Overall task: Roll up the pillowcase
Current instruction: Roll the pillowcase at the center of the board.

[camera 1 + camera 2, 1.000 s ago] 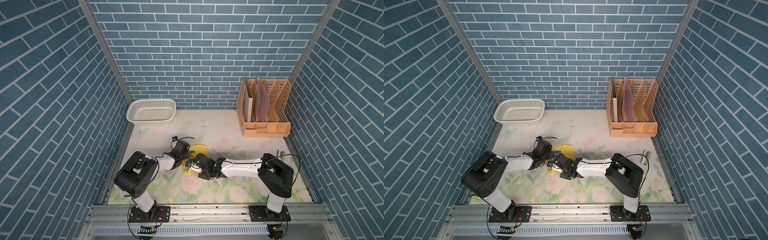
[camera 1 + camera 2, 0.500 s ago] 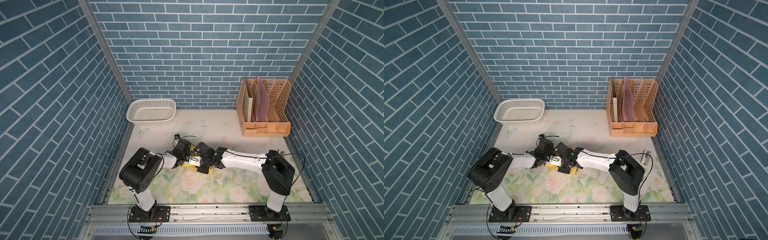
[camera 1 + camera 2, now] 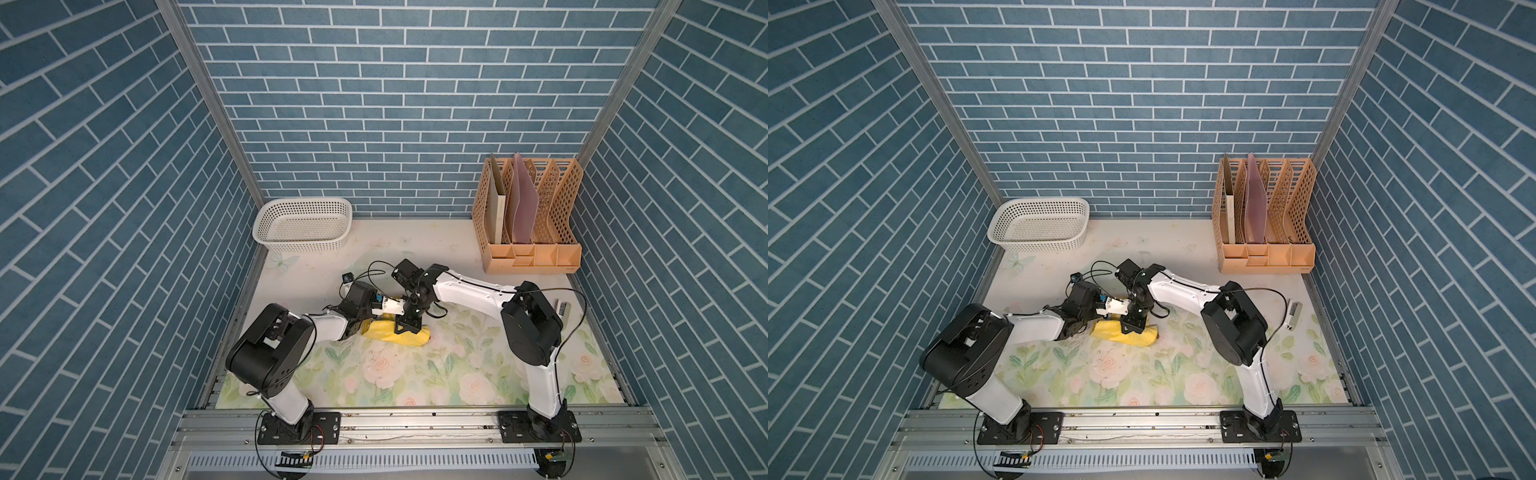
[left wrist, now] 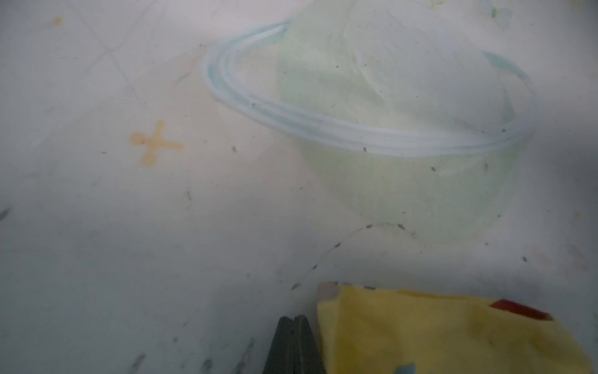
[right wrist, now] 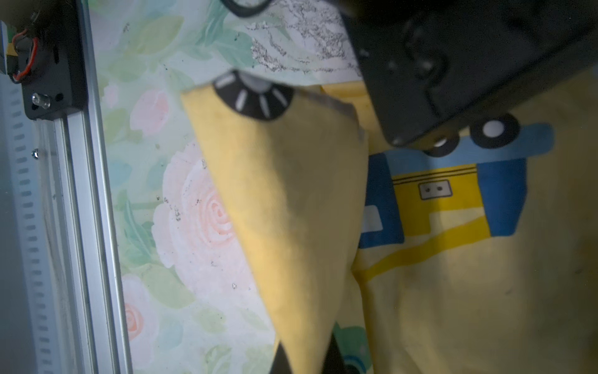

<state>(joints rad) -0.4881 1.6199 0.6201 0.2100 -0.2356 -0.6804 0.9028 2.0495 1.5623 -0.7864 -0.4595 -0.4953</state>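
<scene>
My right fingers pinch the pillowcase flap, my left fingers sit closed and empty at its 9 o'clock end, so I'd roll tight and even.

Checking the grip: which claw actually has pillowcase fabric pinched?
The right claw: a fold of the yellow pillowcase is clamped in its jaws. The left claw is shut on nothing, beside the cloth's corner.

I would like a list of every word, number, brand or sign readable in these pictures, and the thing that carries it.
None can be read.
The pillowcase bears only cartoon vehicle prints, no letters.
The file rack, the basket and the floral table cover show no writing.
The small grey object by the table's right edge is too small to tell.
</scene>
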